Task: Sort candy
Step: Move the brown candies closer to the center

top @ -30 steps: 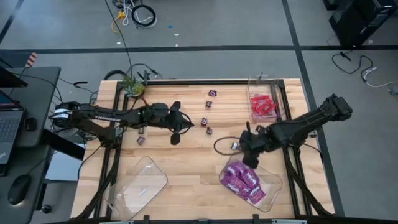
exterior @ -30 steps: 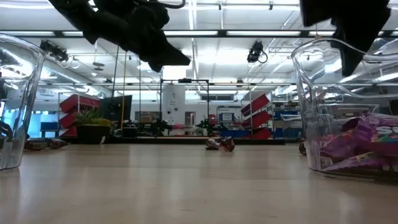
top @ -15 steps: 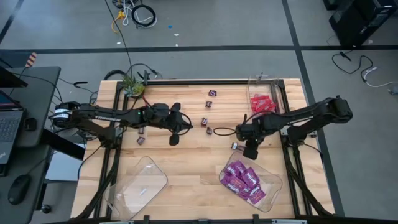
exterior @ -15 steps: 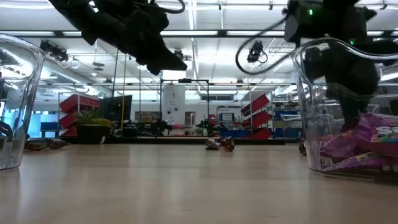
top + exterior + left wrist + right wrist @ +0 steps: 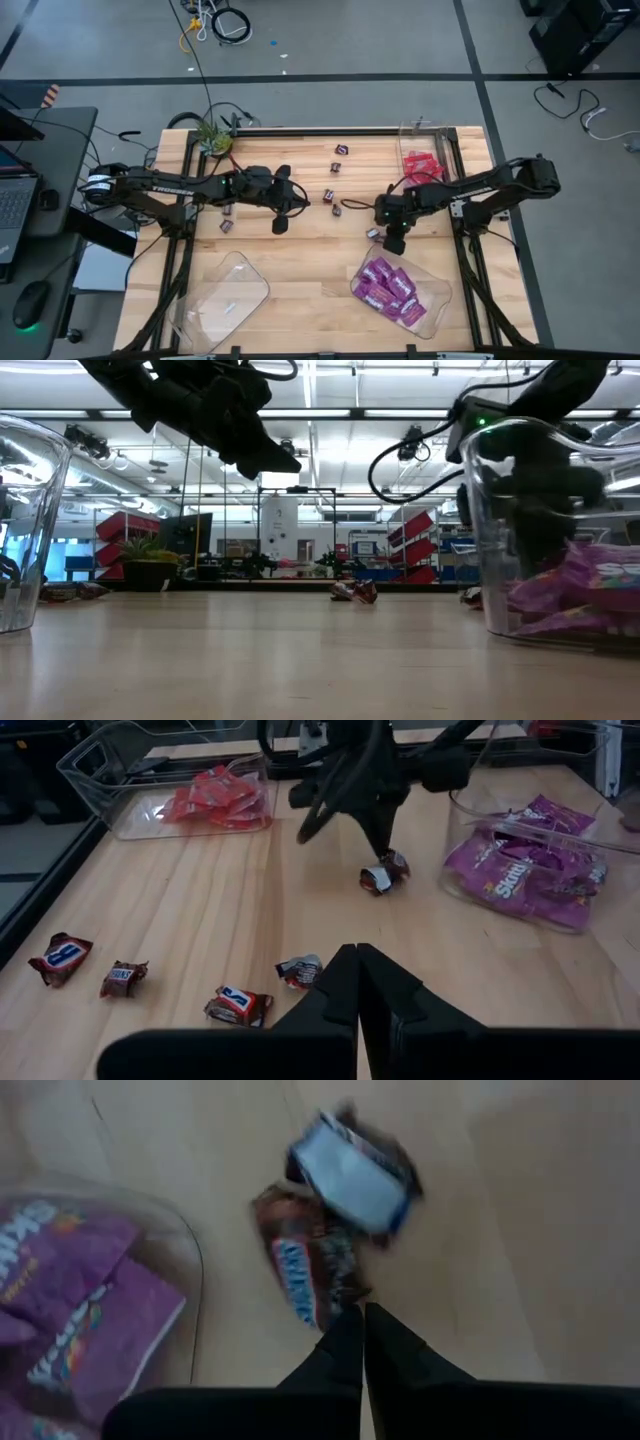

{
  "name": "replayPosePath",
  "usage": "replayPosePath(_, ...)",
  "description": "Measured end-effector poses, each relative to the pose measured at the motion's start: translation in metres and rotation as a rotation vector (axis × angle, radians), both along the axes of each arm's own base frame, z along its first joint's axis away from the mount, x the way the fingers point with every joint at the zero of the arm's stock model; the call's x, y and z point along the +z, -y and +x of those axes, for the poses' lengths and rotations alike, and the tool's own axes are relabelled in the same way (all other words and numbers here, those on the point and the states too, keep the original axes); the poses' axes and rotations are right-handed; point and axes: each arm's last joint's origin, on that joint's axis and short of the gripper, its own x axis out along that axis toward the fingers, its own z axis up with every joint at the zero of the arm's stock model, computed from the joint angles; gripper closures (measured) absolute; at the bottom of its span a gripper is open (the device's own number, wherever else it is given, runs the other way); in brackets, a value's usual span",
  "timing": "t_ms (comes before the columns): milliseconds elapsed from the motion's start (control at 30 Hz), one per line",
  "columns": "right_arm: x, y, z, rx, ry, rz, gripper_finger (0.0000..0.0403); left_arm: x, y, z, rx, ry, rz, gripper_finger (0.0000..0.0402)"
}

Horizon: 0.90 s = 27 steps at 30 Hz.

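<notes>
The right gripper (image 5: 383, 233) hangs with its jaws closed and empty just above a dark brown wrapped candy (image 5: 318, 1270) on the wooden surface (image 5: 300, 260), beside the clear tray (image 5: 440, 292) of purple Skittles packets (image 5: 392, 292); contact seems likely. The left gripper (image 5: 279, 222) waits mid-surface, jaws closed, near loose brown chocolates (image 5: 238, 1004).

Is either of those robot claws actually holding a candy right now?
No. The right gripper is shut with nothing between its fingers, tips right at two brown wrapped candies on the table. The left gripper is shut and empty too.
</notes>
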Motion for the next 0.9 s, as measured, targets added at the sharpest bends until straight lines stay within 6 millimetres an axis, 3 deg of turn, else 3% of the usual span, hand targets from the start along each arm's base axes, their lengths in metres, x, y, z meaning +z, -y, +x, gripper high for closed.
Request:
replayPosePath(200, -0.002, 0.01, 0.018, -0.02, 0.118, -0.026, 0.0402, 0.0, 0.0, 0.0, 0.0, -0.005, -0.001, 0.0398)
replayPosePath(400, 0.021, 0.008, 0.023, -0.006, 0.178, -0.042, 0.0402, -0.002, 0.0, -0.001, 0.0, -0.02, -0.003, 0.0398)
replayPosePath(500, 0.033, 0.002, 0.016, -0.04, 0.141, -0.06, 0.0402, -0.003, 0.0, -0.001, 0.0, -0.03, -0.005, 0.0398)
replayPosePath(700, 0.038, -0.015, -0.014, -0.139, -0.093, -0.096, 0.0402, -0.002, 0.005, -0.001, -0.016, -0.027, -0.01, 0.0398)
replayPosePath(900, 0.041, -0.039, -0.027, -0.157, -0.177, -0.061, 0.0402, -0.002, 0.006, 0.0, -0.002, -0.024, -0.045, 0.0398)
